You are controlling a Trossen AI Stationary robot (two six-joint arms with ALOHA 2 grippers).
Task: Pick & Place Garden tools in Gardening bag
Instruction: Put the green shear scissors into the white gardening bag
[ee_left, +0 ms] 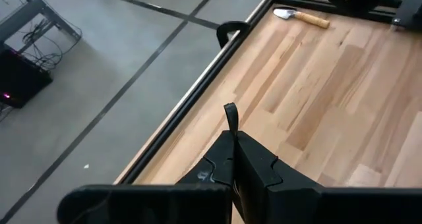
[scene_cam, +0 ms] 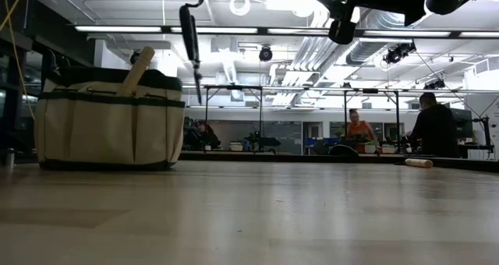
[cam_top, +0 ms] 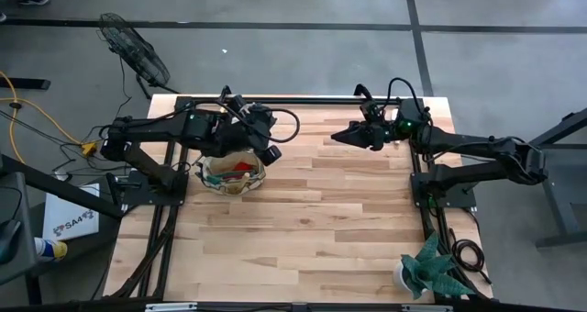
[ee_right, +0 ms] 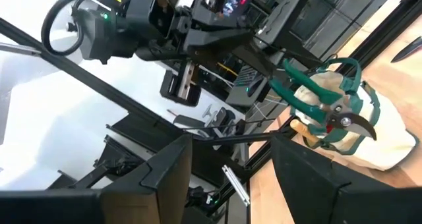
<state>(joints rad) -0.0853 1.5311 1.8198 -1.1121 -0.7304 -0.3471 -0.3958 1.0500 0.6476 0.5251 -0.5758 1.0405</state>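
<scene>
The gardening bag (cam_top: 232, 172), beige with green trim, stands on the table's left half. A red item (cam_top: 244, 169) lies inside it, and a wooden handle (scene_cam: 140, 66) sticks out of its top. Green-handled pruning shears (ee_right: 316, 100) hang in the air beside the bag, with my left gripper (cam_top: 268, 151) shut on them. In the low view they show as a dark strip (scene_cam: 190, 39) just past the bag's side. My right gripper (ee_right: 231, 184) stands open and empty above the table's far right. A wooden-handled trowel (ee_left: 302, 16) lies flat on the table near the right arm. My left gripper pinches the shears by the upper part of their green handles (ee_right: 280, 76) between its two shut fingers, coming slanting down from above. A thin dark tip (ee_left: 231, 115) pokes out past the fingertips. The shears hang clear, with their blades (ee_right: 355, 122) lowest, just beside the bag.
A white pot with a green spiky plant (cam_top: 429, 268) stands at the table's near right corner. Bare wood lies between the bag and the right arm. A fan (cam_top: 138, 50) stands on the floor off the far left corner. People sit in the room behind.
</scene>
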